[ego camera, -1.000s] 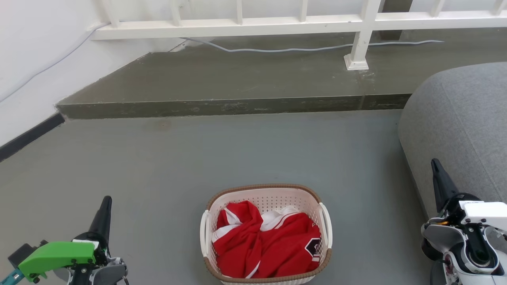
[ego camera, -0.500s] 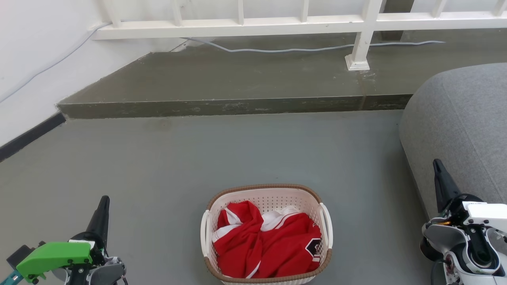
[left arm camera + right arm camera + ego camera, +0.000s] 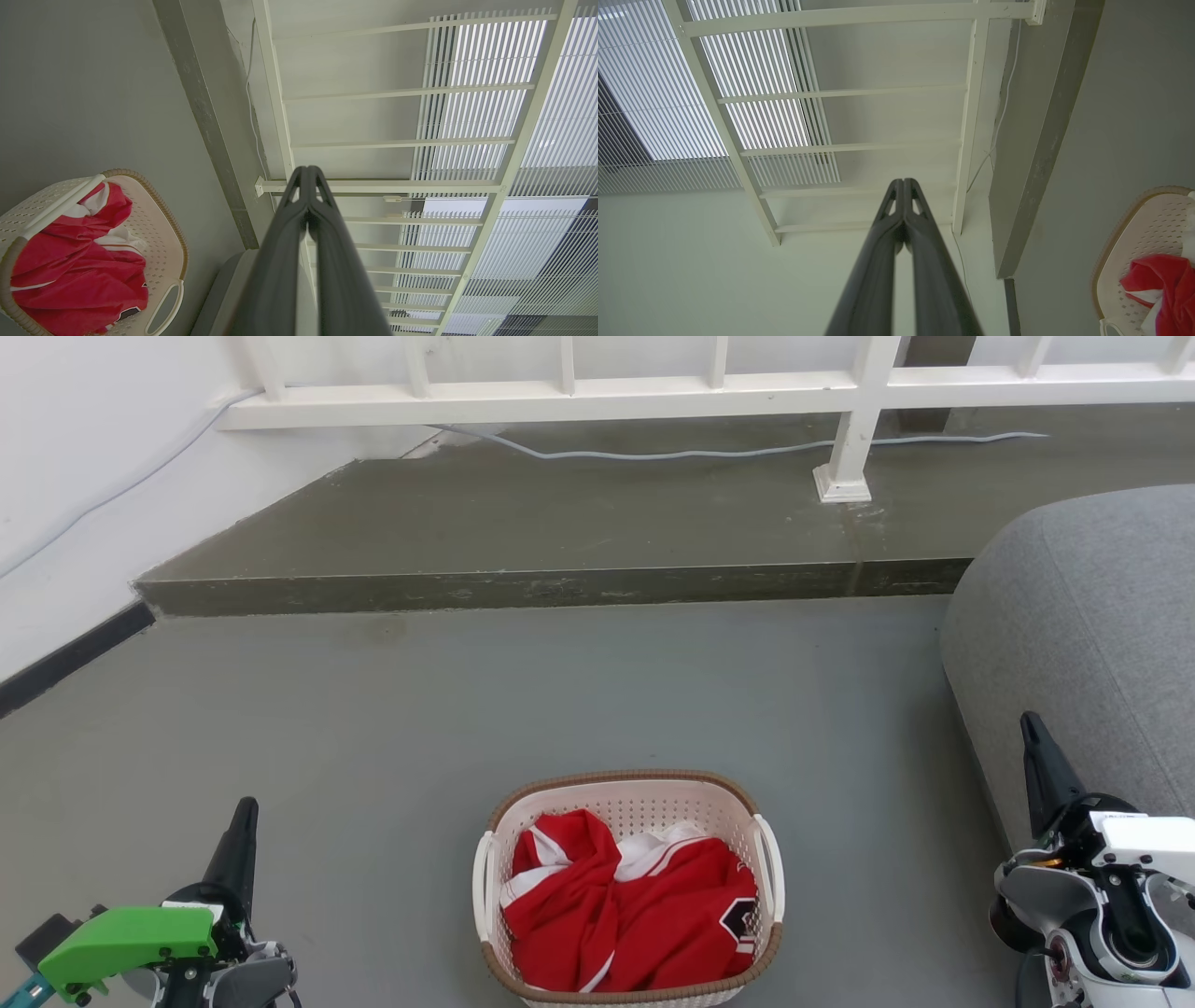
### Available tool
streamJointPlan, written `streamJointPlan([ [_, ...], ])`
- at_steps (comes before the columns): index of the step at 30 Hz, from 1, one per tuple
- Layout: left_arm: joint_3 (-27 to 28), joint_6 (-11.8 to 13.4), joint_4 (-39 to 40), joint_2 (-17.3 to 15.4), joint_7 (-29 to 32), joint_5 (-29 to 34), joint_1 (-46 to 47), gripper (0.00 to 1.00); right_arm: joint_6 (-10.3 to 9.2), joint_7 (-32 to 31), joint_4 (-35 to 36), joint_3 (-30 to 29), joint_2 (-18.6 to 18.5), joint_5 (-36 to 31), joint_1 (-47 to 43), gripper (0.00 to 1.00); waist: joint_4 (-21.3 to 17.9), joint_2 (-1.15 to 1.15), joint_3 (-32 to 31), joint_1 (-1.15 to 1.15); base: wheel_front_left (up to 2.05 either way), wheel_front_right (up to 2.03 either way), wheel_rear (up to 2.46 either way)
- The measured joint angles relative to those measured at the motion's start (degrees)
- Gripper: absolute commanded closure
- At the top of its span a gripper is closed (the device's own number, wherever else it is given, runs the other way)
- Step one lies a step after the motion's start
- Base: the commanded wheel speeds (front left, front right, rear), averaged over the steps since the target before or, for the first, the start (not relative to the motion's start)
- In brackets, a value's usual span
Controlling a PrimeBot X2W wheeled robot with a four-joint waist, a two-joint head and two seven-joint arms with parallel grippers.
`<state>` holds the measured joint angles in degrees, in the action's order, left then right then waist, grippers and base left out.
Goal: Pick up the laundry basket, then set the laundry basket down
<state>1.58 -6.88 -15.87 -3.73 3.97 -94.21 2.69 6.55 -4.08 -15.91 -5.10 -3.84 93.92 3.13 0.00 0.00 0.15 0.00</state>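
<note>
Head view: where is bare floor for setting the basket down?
Bare floor runs between the step and the basket, and left of the basket toward the left claw. Tighter on the right, by the grey sofa.

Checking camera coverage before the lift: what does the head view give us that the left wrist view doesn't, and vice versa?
Head: right gripper, green housing on the left arm.
Left wrist: slatted blinds behind the railing; left gripper closed tip to tip.
Both: laundry basket holding the red garment, step, cable, grey sofa.
</note>
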Motion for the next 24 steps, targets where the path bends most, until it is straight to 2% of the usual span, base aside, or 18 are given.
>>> streamJointPlan([
  [24,0.10,-0.02,-0.11,0.00,0.01,0.00,0.04,1.00,0.01,-0.02,-0.21,-0.08,0.02,0.00,0.03,1.00,0.00,0.00,-0.01,0.00,0.00,0.00,0.00],
])
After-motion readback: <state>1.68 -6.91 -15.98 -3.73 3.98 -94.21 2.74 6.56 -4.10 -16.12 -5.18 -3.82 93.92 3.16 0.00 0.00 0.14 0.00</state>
